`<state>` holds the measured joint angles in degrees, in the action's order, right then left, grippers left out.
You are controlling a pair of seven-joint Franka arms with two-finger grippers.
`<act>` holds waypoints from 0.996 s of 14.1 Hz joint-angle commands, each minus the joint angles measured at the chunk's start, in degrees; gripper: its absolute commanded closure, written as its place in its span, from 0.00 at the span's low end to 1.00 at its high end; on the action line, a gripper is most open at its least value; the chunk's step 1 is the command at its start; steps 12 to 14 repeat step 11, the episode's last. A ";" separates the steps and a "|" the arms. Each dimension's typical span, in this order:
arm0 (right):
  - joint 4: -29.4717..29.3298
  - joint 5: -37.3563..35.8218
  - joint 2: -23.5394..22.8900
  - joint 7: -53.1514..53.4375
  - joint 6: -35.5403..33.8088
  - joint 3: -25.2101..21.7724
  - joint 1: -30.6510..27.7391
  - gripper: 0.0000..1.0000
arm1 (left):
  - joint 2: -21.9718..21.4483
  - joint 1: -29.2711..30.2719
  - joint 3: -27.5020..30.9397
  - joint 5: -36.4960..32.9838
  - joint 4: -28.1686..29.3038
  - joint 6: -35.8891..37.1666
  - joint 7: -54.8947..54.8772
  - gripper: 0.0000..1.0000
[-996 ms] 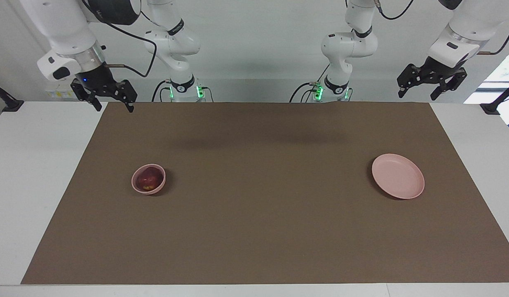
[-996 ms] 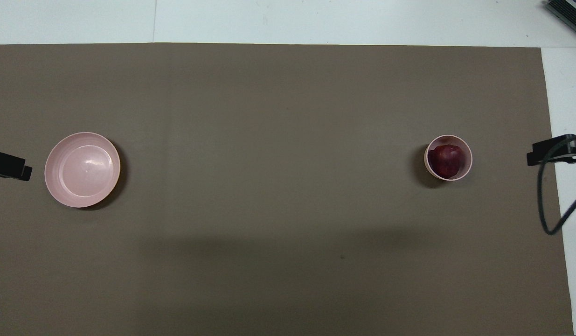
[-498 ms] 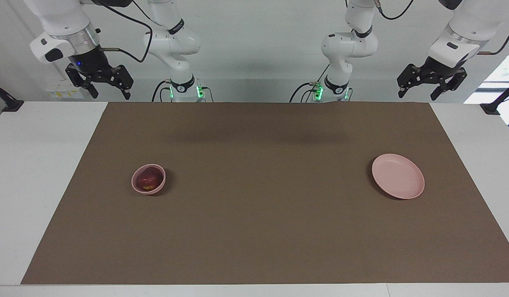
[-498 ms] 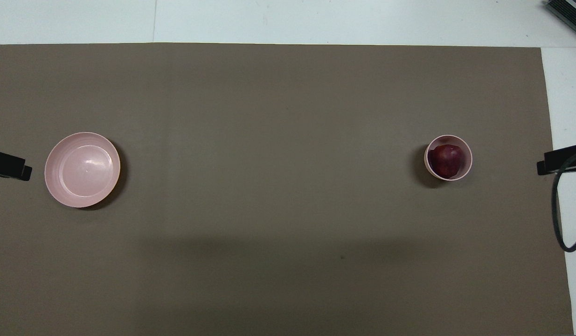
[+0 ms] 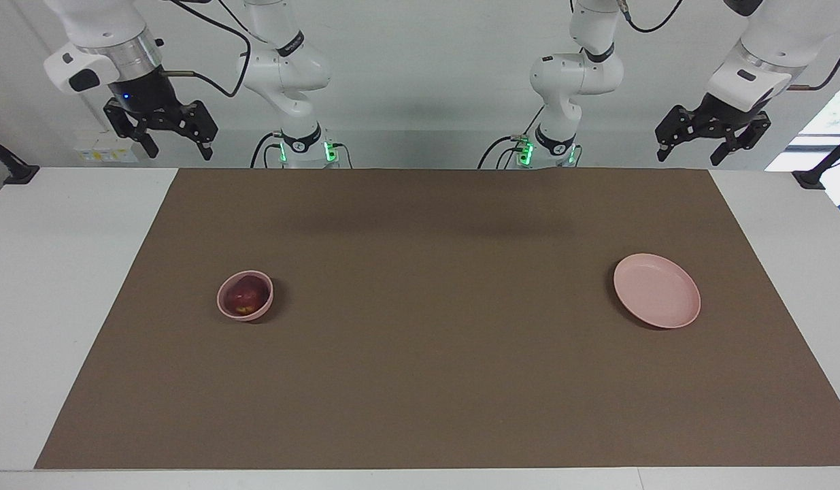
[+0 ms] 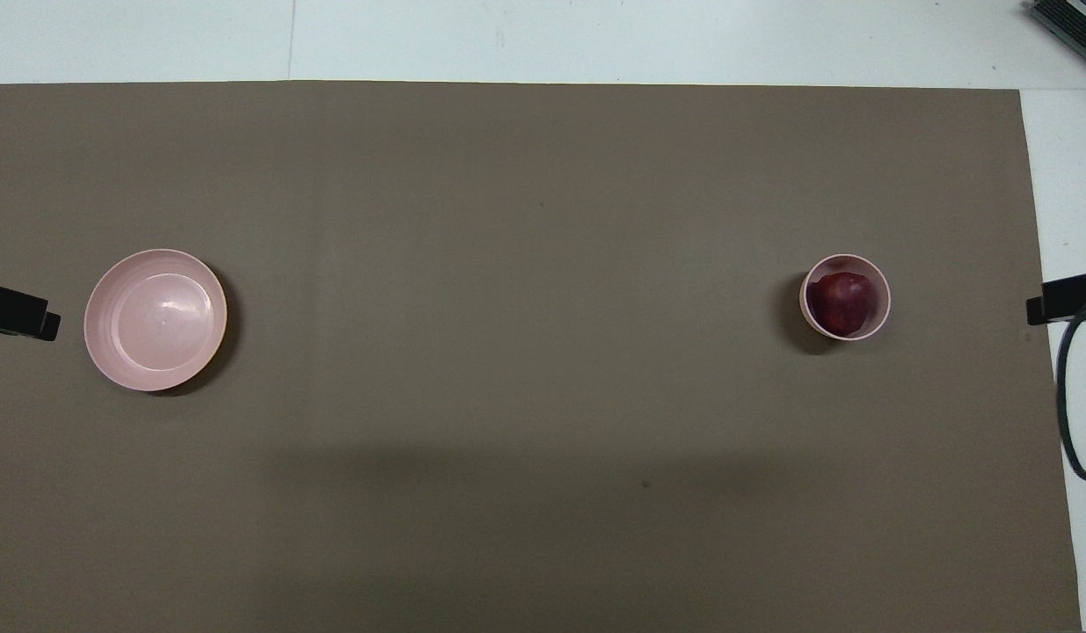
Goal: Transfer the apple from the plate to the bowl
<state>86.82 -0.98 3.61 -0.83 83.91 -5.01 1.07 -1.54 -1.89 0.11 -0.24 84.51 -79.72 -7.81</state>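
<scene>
The dark red apple [image 5: 243, 297] lies inside the small deep pink bowl [image 5: 266, 299], which stands on the brown mat toward the right arm's end of the table. In the overhead view the apple [image 6: 841, 303] fills most of the bowl [image 6: 885, 299]. The wide flat pink plate [image 5: 656, 290] [image 6: 156, 319] sits toward the left arm's end and holds nothing. My right gripper [image 5: 178, 151] is open and empty, raised high over the table edge at its own end. My left gripper [image 5: 690, 158] is open and empty, and waits raised at its own end.
The brown mat [image 5: 433, 354] covers most of the white table [image 5: 59, 272]. One finger of the left gripper [image 6: 15, 314] and one of the right gripper [image 6: 1066, 297] show at the overhead view's side edges. A black cable [image 6: 1070, 440] hangs by the right arm.
My right gripper has risen and drawn back off the mat's corner toward its own end of the table. The apple, bowl, plate and left gripper have not moved.
</scene>
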 commanded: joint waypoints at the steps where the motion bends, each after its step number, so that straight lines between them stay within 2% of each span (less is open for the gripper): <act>1: 0.36 -1.21 0.87 0.30 -0.24 2.27 -0.02 0.00 | -1.53 0.66 -0.55 -0.91 1.71 -0.52 0.25 0.00; 14: 0.54 -0.69 1.22 -0.32 -0.85 1.58 1.48 0.00 | -1.79 0.04 -0.64 -0.64 2.06 0.26 0.34 0.00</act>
